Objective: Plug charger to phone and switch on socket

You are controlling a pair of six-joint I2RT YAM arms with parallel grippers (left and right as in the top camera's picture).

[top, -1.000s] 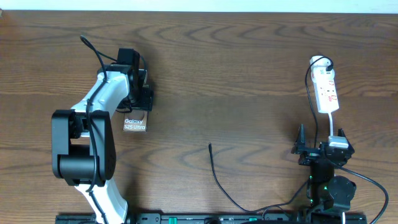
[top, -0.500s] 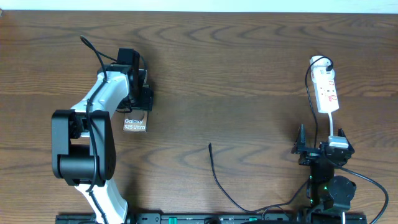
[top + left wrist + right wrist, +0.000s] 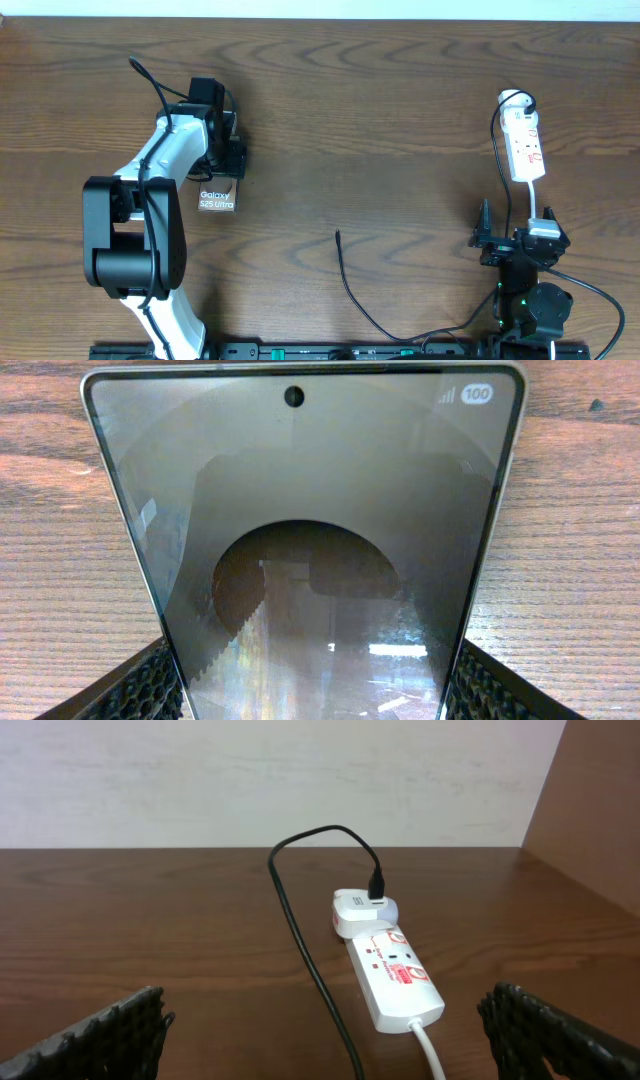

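Note:
The phone (image 3: 310,540) fills the left wrist view, its screen facing the camera. Its two long edges sit against the black pads of my left gripper (image 3: 320,695), which is shut on it. From overhead only the phone's lettered end (image 3: 216,200) shows below that gripper (image 3: 222,172). The charger's black cable (image 3: 350,285) lies at the front middle of the table, its plug tip (image 3: 337,234) free and well to the right of the phone. The white socket (image 3: 525,148) lies at the far right. My right gripper (image 3: 516,230) stands open just in front of it, with nothing between its fingers (image 3: 100,1035).
A white adapter (image 3: 358,910) is plugged into the socket's (image 3: 395,975) far end, with the black cable (image 3: 300,930) looping out of it toward me. The socket's white lead (image 3: 432,1050) runs toward the right arm. A wall stands behind the table's far edge.

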